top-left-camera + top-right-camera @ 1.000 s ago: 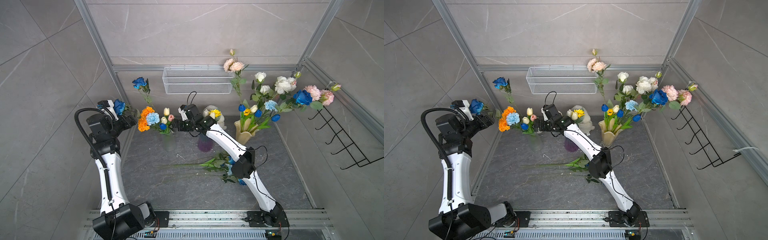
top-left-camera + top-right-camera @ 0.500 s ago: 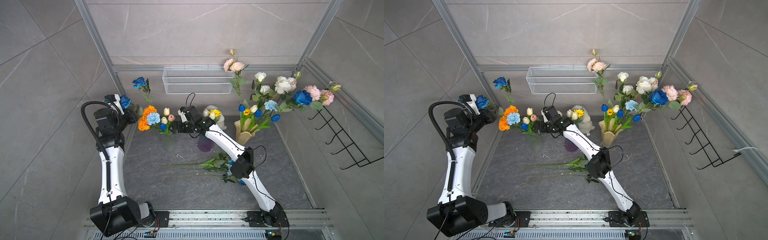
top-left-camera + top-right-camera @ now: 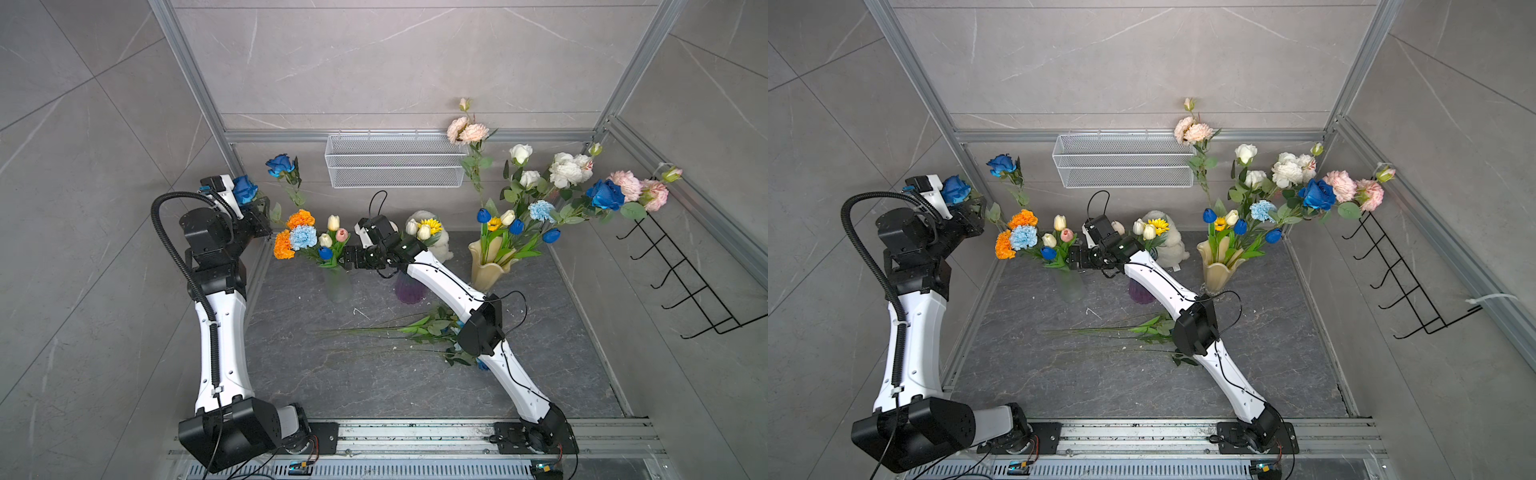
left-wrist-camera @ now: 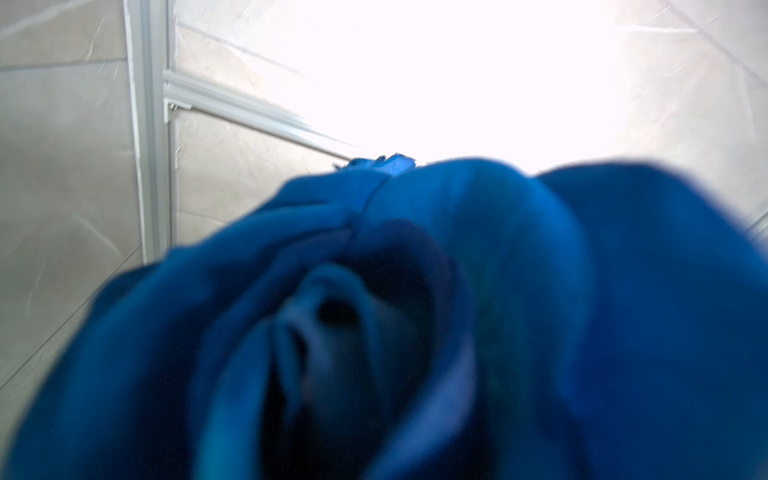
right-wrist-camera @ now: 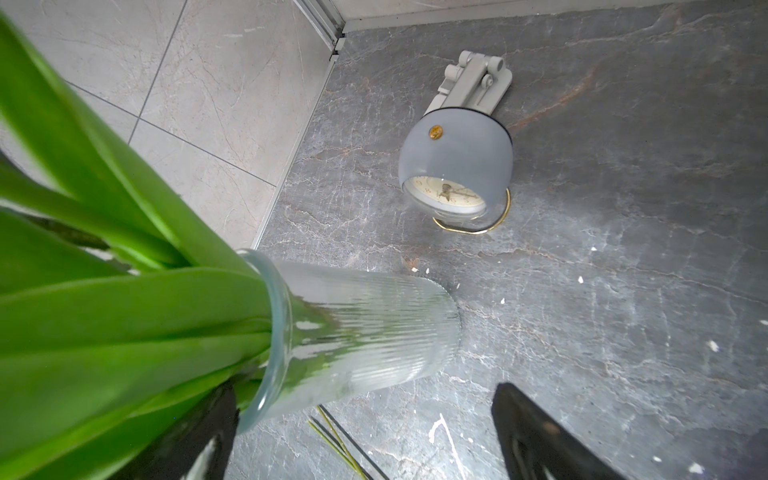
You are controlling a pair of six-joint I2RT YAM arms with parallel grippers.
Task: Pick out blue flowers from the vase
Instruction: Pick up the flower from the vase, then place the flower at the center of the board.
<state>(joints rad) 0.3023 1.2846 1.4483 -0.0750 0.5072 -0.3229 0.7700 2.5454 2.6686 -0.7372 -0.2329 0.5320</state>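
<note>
Evidently a pick is in hand on the left. Left gripper (image 3: 258, 214) sits at the stem just under a deep-blue rose (image 3: 244, 189), high by the left wall. The bloom fills the left wrist view, so I cannot tell whether the jaws clamp the stem. Right gripper (image 3: 350, 258) gapes wide and empty beside the neck of the ribbed glass vase (image 5: 365, 332), close to its dark-blue tulip bud (image 3: 325, 252) and pale-blue carnation (image 3: 303, 237). More blue blooms stand in the yellow vase (image 3: 490, 266). Long green stems (image 3: 374, 332) lie flat on the floor, likely picked already.

Next, by my reckoning: draw the rose up clear of the leaves and lay it with those stems. The right arm then closes low on the tulip stem alone, sparing its white and pink neighbours.

Floor (image 3: 374, 390): dark veined stone, white flecks. Grey tiled walls, aluminium frame, wire basket (image 3: 395, 166), hook rack (image 3: 685, 282).
</note>
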